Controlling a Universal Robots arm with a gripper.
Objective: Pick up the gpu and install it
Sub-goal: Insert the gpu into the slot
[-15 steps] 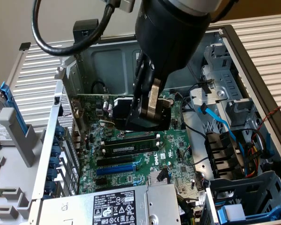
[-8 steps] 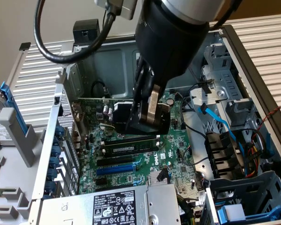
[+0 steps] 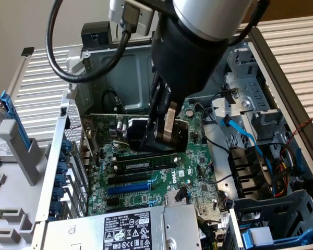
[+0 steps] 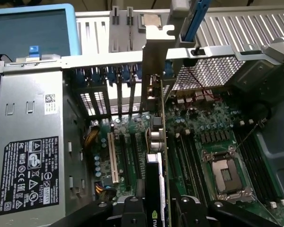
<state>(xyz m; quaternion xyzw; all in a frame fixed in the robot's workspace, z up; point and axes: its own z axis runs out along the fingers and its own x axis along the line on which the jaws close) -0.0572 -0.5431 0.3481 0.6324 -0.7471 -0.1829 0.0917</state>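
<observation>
Claw (image 4: 161, 215) is clamped on the small green gpu card with black cooler block and silver end bracket (image 4: 157, 137), 1 finger (image 4: 132, 211) on each side of the board. The card stands upright and edge-on. It's inside the open grey metal PC case (image 3: 62, 156), over the slots of the large green motherboard (image 4: 213, 118), with the bracket end against the case's rear slot wall. Can't tell if it's seated. The silver power supply box with black label (image 4: 28, 142) is nearby.

Power supply (image 4: 33, 142) and drive cage (image 3: 250, 99) are clear of the tool (image 4: 161, 210).
</observation>
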